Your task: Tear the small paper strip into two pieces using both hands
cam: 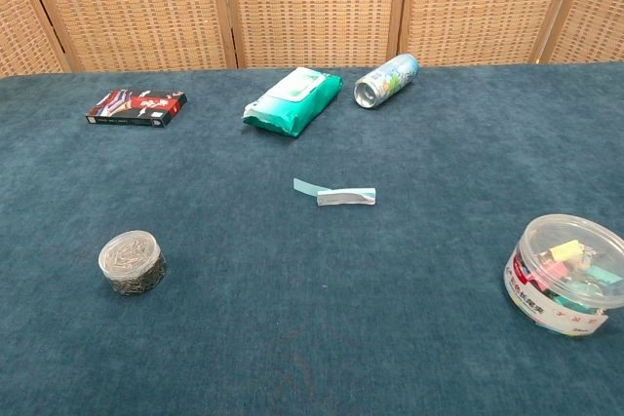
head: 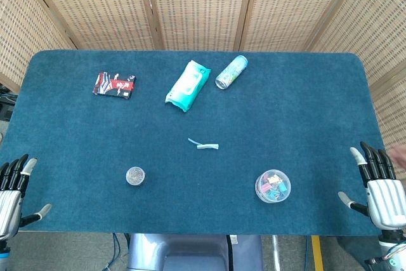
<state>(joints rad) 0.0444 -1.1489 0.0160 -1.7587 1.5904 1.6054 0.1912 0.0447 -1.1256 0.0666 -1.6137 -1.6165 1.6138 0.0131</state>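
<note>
**Paper strip untouched at table centre**

The paper strip (head: 203, 145) (cam: 335, 193) lay flat near the middle of the blue table (head: 298, 118), in one piece. Both hands sat well apart from it at the near corners: the left hand (head: 11, 195) and right hand (head: 380, 191) each had fingers spread, holding nothing. A wipes pack (head: 188, 85) lay beyond.
</note>
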